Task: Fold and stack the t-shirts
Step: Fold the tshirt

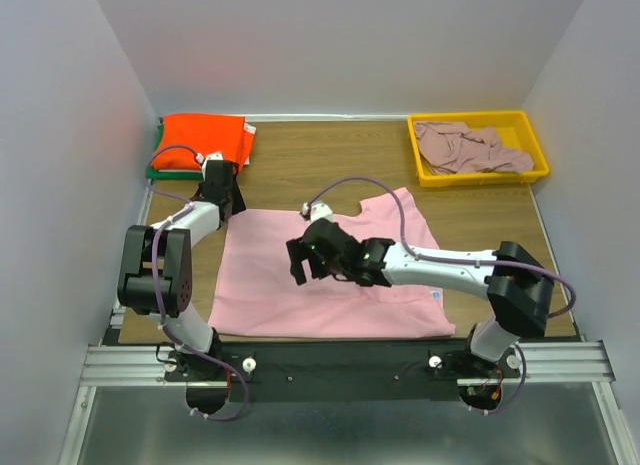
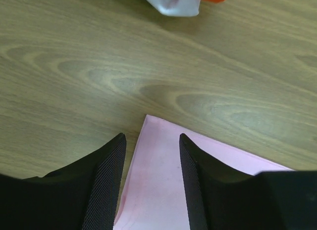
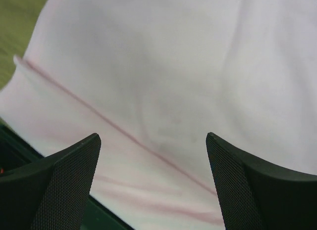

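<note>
**Pink tee spread flat, both grippers standing apart**

From the overhead view I have the pink tee (image 1: 330, 295) laid out in the middle of the table (image 1: 330, 160). Its collar points toward the far right and its hem runs along the left side. At the back left the orange tee (image 1: 200, 143) sits folded on top of a green tee (image 1: 157, 168), of which only an edge shows. At the back right the mauve tee (image 1: 470, 147) lies crumpled in the yellow tray (image 1: 535, 145), well apart from the rest.

My left gripper (image 2: 151, 141) is at the pink tee's far-left corner. In its wrist view the fingers (image 2: 106, 185) are partly spread, one on each side of that corner. One finger is over bare wood just beside the cloth edge and the other is over the cloth. The cloth lies flat between them and is not pinched. I cannot tell from this angle whether the tips touch it.

My right gripper (image 3: 152, 141) is over the middle of the pink tee with its jaws spread wide and nothing between them. Its wrist view is almost all pink cloth. A stitched line runs diagonally across it, and a sliver of table shows at the upper left.
</note>
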